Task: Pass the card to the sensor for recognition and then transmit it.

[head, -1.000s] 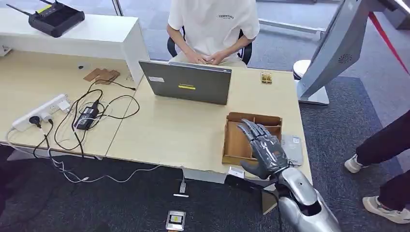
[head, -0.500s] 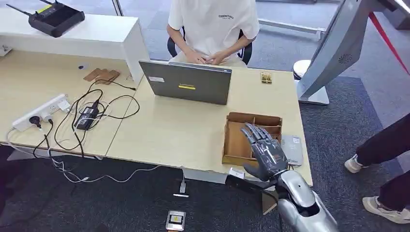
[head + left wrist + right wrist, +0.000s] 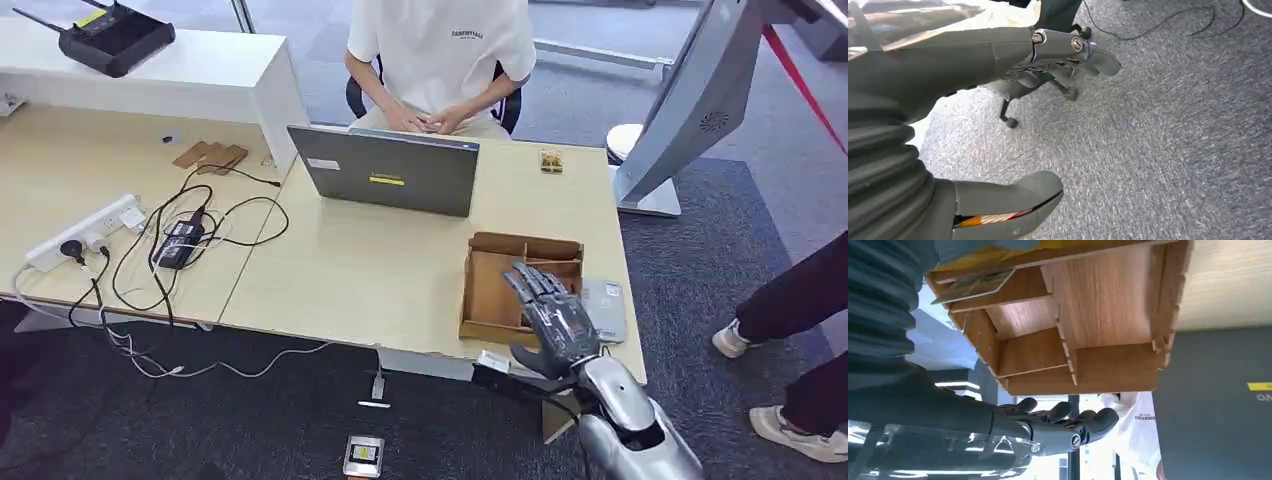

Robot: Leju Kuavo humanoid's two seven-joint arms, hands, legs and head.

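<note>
A wooden divided tray (image 3: 487, 297) stands near the table's front right corner. Right of it lies a flat grey sensor pad (image 3: 607, 309). My right hand (image 3: 552, 318) hovers over the tray's near right part with its fingers spread and nothing in it. In the right wrist view a flat printed card (image 3: 973, 284) lies in a compartment of the tray (image 3: 1108, 305), beyond my right hand (image 3: 1048, 427). My left hand (image 3: 973, 60) hangs over grey carpet, its fingers straight, the thumb apart, holding nothing.
A grey laptop (image 3: 392, 170) stands open mid-table, and a person in a white shirt (image 3: 440, 50) sits behind it. A small yellowish item (image 3: 550, 161) lies at the far right. Cables and a power strip (image 3: 90, 228) cover the left table. Another person's legs (image 3: 790, 330) stand at right.
My right hand has drawn back a little toward the table's front edge, still spread above the tray. Nothing else has moved.
</note>
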